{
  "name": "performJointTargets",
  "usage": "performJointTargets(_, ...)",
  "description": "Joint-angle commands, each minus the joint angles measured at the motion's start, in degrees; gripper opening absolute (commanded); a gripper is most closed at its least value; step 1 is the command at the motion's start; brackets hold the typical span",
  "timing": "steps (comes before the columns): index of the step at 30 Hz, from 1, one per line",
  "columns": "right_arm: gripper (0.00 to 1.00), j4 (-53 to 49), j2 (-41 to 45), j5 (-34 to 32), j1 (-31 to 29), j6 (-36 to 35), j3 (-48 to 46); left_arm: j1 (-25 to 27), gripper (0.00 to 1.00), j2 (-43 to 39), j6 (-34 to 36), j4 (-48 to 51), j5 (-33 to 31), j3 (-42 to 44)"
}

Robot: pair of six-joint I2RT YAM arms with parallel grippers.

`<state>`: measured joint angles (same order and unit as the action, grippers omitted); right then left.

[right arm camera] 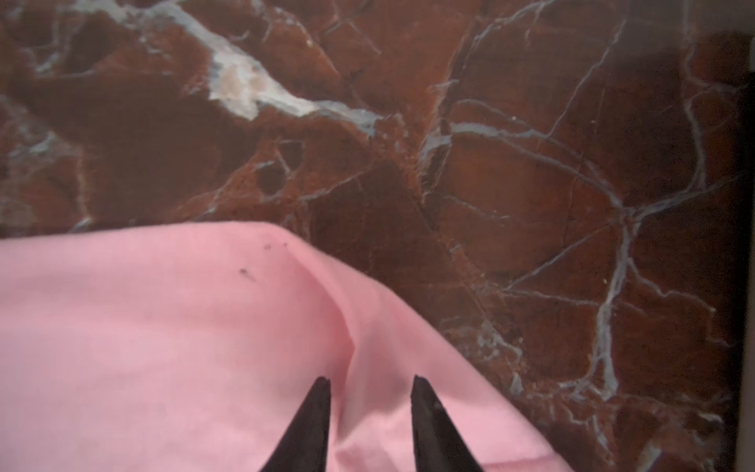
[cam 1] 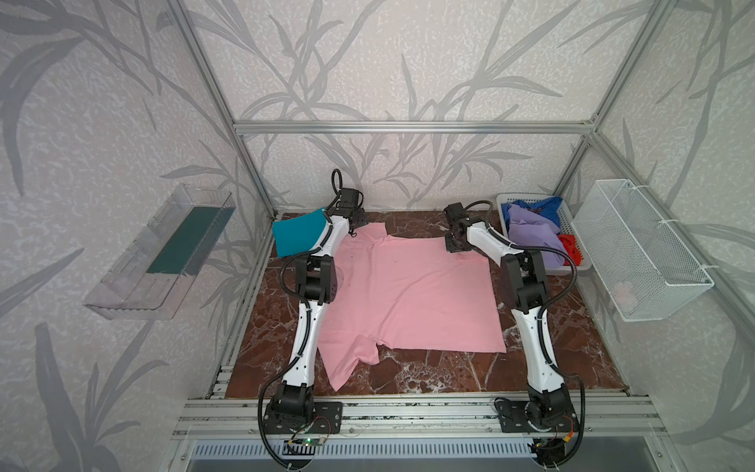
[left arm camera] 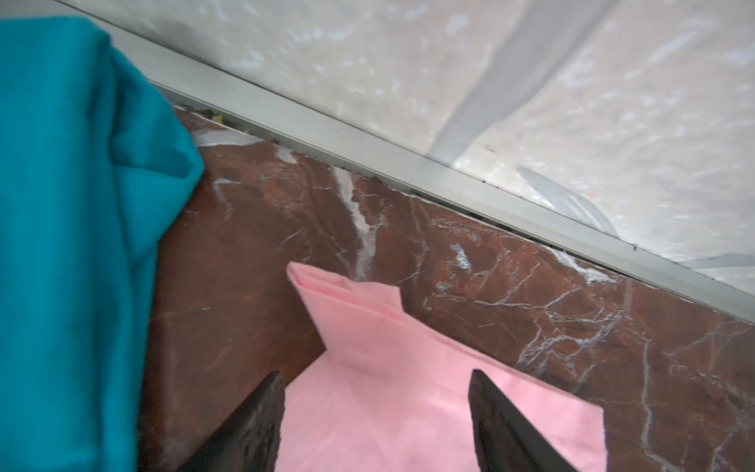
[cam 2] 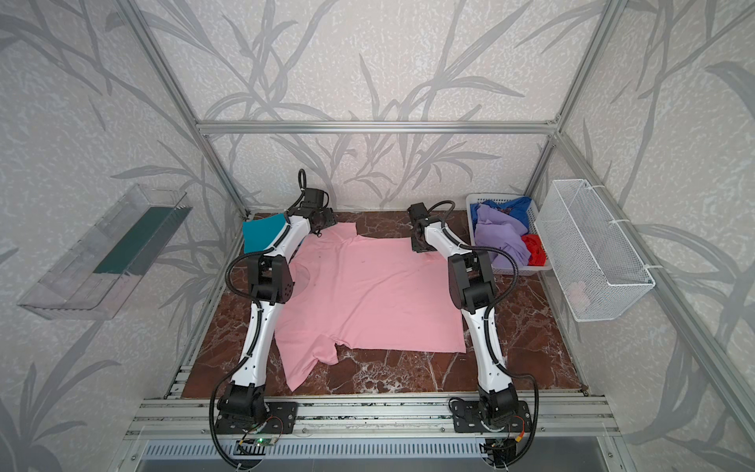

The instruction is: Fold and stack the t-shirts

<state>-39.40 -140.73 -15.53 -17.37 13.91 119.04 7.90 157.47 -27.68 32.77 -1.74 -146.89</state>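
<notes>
A large light pink t-shirt (cam 1: pixel 408 294) (cam 2: pixel 367 294) lies spread flat on the marble table. A folded teal t-shirt (cam 1: pixel 296 237) (left arm camera: pixel 61 245) sits at the back left corner. My left gripper (cam 1: pixel 354 231) (left arm camera: pixel 376 374) is open at the pink shirt's far sleeve, with its jaws wide apart over the cloth (left arm camera: pixel 388 408). My right gripper (cam 1: pixel 453 245) (right arm camera: pixel 371 379) is at the shirt's far right corner. Its jaws stand close together with a gap, and a raised fold of pink cloth (right arm camera: pixel 367 347) sits between them. Lavender (cam 1: pixel 527 229), blue (cam 1: pixel 545 204) and red (cam 1: pixel 570 245) shirts lie crumpled in the basket.
A white slotted basket (cam 1: pixel 572 269) stands at the back right of the table (cam 1: pixel 429 372). On the right wall hangs a white wire basket (cam 1: pixel 641 253), and a clear tray (cam 1: pixel 159 253) is on the left wall. An aluminium rail (left arm camera: pixel 408 163) runs close behind the left gripper.
</notes>
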Motion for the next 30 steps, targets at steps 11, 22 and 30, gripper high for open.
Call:
performJointTargets(11,0.03,-4.09,-0.96,4.13,2.64,2.54,3.06,0.15,0.0,2.19,-6.59,-3.6,3.87,-1.02)
performJointTargets(22,0.08,-3.67,13.2,3.97,3.04,1.13,-7.4,-0.27,0.0,-14.44,-2.89,-0.34,-1.39,8.75)
performJointTargets(30,0.0,-2.22,19.32,7.35,2.95,0.55,-16.54,-0.69,0.0,-24.81,-1.81,-2.62,1.03,21.67)
